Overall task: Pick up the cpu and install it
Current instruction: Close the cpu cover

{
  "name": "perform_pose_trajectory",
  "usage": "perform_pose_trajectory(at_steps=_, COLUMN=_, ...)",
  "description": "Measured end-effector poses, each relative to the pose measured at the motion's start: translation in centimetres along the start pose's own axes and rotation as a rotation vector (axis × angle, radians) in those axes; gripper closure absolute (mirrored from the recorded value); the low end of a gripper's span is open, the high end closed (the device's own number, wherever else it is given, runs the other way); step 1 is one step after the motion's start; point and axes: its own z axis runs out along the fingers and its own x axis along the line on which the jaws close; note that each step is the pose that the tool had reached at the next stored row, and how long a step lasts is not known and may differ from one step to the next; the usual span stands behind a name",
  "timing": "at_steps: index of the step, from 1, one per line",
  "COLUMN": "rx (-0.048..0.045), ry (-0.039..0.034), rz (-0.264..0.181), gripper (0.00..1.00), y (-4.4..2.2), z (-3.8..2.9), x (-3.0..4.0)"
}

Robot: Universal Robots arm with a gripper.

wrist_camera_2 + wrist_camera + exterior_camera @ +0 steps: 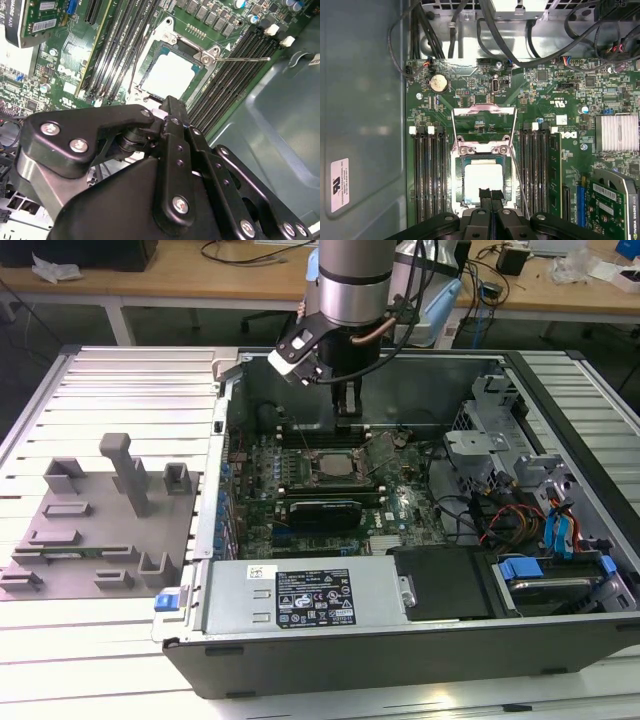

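In the exterior view, an open black desktop computer case (400, 655) lies on a ribbed aluminium surface (130, 390). A grey plastic fixture plate with upright blocks (100, 530) sits beside it on the exterior view's left. The silver-grey robot arm (352, 280) reaches down into the case, its black jaws hanging just above the green motherboard (400, 505). The cpu (338, 466), a small flat square chip with a silvery-white metal top, lies in the black-framed square socket (318, 476) directly below them. In the second wrist view, the cpu (170, 75) sits flat and square inside the socket, and a thin metal locking lever (245, 59) sticks out sideways near one corner. The jaws' tip is right at the chip's near edge. In the first wrist view, the cpu (480, 179) rests in the socket (456, 175) between two banks of long black memory slots (427, 175). The silver metal retention frame (484, 107) is swung open beyond it. The jaws are pressed together with nothing between them, their tips over the chip's edge.
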Motion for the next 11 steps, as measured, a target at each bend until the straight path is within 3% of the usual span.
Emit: perform_pose_trajectory(at_steps=11, rx=0.0005, ry=-0.0001, rz=0.000, gripper=0.89, y=0.00, z=-0.03, x=0.00)
